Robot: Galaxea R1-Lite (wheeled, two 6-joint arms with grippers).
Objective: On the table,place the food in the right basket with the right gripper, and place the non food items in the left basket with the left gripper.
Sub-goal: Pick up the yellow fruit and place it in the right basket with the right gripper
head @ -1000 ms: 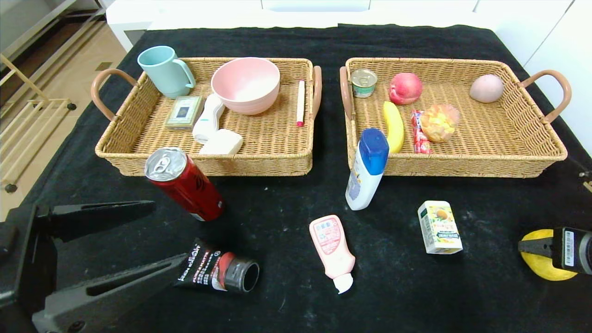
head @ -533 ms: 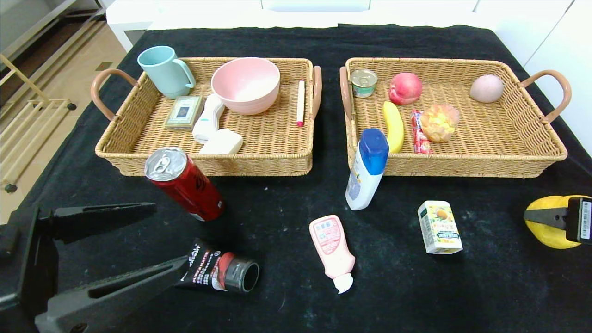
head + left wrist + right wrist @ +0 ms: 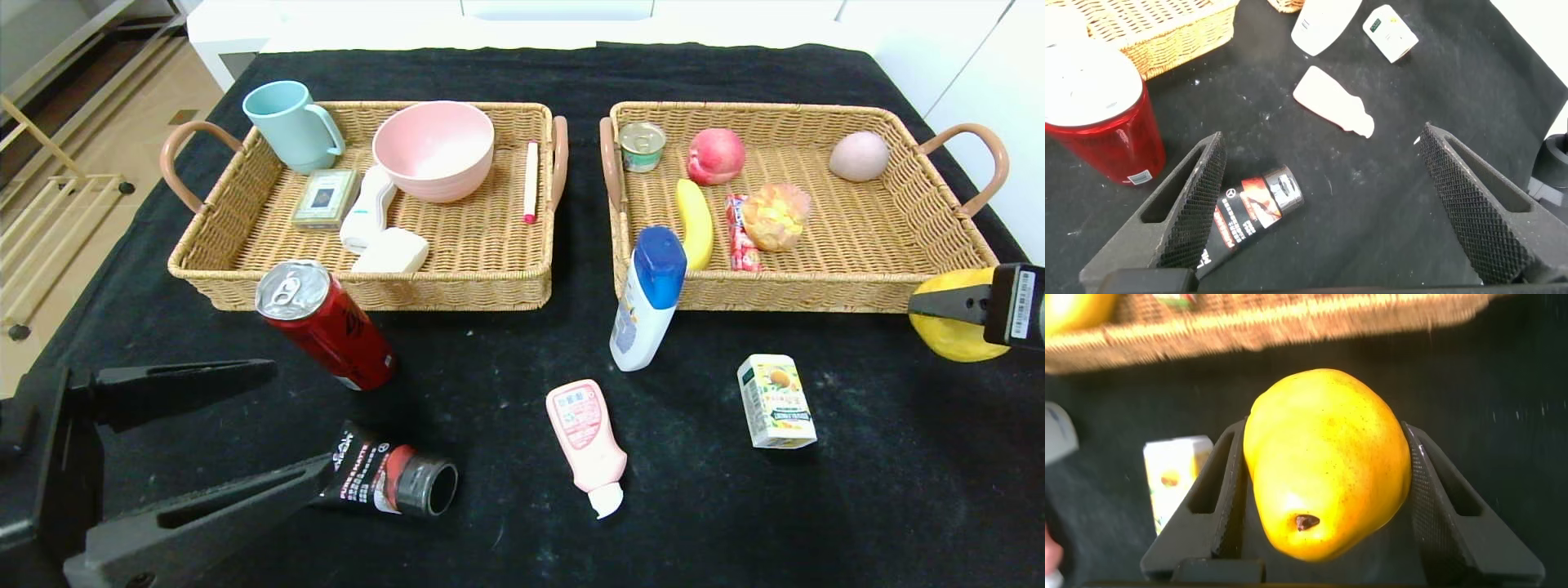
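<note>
Nearest the robot, the left gripper (image 3: pixel 237 433) hovers low over the table (image 3: pixel 816 506) with its fingers spread wide and nothing between them; the black tube with the red band (image 3: pixel 388 480) lies on its side just beyond the fingertips, touching the nearer one in the head view. A little farther out, the red drink can (image 3: pixel 326 322) stands upright close in front of the left basket (image 3: pixel 367 286), and the pink squeeze bottle (image 3: pixel 586 441) lies flat mid-table with its white cap toward the robot. The small juice carton (image 3: pixel 775 400) stands to the right of it, apart from everything else. The white bottle with the blue cap (image 3: pixel 649 298) stands upright against the near left corner of the right basket (image 3: pixel 816 294), partly covering that corner of its wall. At the far right, the right gripper (image 3: pixel 1323 498) is clamped on the yellow pear (image 3: pixel 951 327), held off the table just outside the basket's near right corner. The left basket holds a teal mug (image 3: pixel 294 126), a pink bowl (image 3: pixel 433 151), a small card box (image 3: pixel 324 198), two white items and a pen (image 3: pixel 531 181). The right basket holds a tin (image 3: pixel 642 146), a peach (image 3: pixel 716 155), a banana (image 3: pixel 695 222), a red packet (image 3: pixel 739 233), a wrapped snack (image 3: pixel 775 216) and a pale round fruit (image 3: pixel 859 156).
</note>
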